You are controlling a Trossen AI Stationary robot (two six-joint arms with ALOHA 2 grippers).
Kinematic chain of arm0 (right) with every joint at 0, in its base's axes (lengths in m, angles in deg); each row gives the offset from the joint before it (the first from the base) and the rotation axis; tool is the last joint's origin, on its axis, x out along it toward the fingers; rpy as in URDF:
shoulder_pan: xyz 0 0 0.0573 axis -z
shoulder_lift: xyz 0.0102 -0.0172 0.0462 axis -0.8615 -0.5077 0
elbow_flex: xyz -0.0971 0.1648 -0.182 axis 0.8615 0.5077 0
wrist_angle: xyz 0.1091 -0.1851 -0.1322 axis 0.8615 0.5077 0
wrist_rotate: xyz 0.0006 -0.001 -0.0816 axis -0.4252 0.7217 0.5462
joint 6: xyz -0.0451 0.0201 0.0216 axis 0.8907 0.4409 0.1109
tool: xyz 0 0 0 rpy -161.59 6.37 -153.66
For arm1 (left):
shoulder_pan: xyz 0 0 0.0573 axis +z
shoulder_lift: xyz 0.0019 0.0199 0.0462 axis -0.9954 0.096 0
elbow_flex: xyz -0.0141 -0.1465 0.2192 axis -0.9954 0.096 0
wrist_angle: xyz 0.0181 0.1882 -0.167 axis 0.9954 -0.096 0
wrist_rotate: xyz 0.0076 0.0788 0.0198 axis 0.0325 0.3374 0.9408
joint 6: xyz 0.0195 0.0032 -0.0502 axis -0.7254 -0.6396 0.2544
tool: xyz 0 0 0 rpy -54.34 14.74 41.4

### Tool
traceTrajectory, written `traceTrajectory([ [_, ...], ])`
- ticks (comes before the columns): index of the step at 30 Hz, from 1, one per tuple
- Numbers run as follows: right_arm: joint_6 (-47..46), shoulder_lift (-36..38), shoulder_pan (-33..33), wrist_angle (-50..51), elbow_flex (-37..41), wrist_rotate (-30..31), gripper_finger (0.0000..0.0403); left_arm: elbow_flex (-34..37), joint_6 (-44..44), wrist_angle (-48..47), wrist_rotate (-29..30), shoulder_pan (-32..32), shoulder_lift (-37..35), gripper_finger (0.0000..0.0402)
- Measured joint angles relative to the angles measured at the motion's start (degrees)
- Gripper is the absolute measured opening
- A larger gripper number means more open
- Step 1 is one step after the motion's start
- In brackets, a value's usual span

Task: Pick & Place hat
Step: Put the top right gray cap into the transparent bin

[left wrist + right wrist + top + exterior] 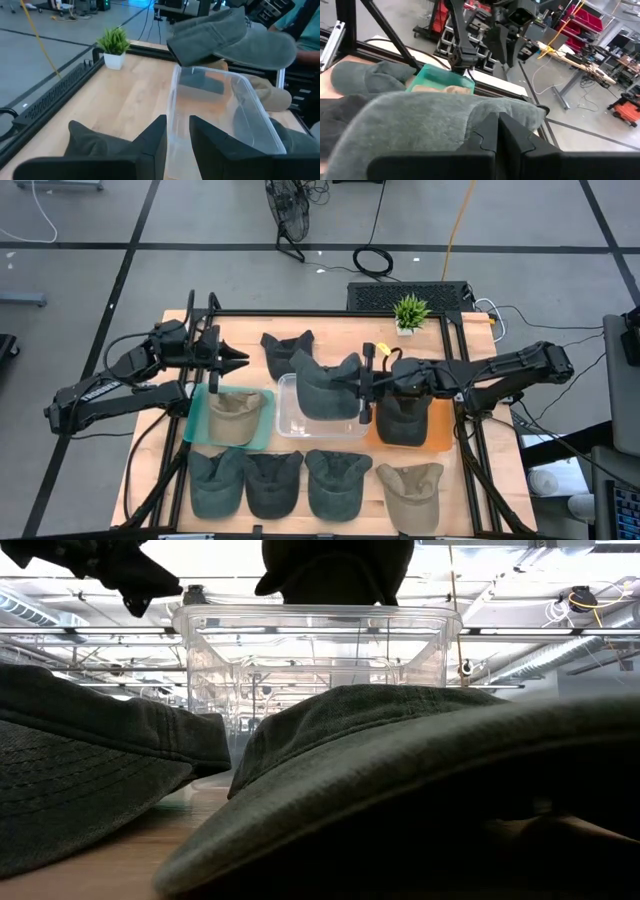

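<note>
My right gripper (362, 388) is shut on a dark grey hat (325, 385), which hangs over the clear plastic container (293, 426) at the table's middle. The left wrist view shows the same hat (230, 35) above the container's rim (225, 110). In the low view the hat (335, 565) is just above the container (315, 650). My left gripper (238, 362) hovers left of the container, pointing toward it. It stands open (177, 145) with nothing between its fingers. My right gripper pinches the hat's edge on the side toward the table's right (485, 112) between its two shut fingers. It comes at the hat about level, from the table's right. The hat is lifted clear and hangs above the container; which part of the hat this edge is cannot be told.
A tan hat lies on a teal tray (200, 425) and a dark hat on an orange tray (440, 438). Another dark hat (285, 350) lies at the back. Several hats (330, 485) line the near edge. A small potted plant (410, 310) stands at the far right.
</note>
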Motion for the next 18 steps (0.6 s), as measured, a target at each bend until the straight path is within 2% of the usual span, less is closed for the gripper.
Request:
traceTrajectory([
  [4, 0.90, 0.00, -1.05, 0.00, 0.00, 5.71, 0.0000, 0.00, -1.15, -0.01, 0.07, 0.00, 0.00, 0.0093],
  [14, 3.22, -7.36, -2.21, -0.68, 0.00, 5.73, 0.0000, 0.00, -0.17, 4.75, 0.58, 0.00, 0.00, 0.0093],
  [18, 7.21, -10.90, -3.59, -0.96, 0.00, 10.89, 0.0000, 0.00, 2.20, 7.16, 0.57, 0.00, 0.02, 0.0093],
])
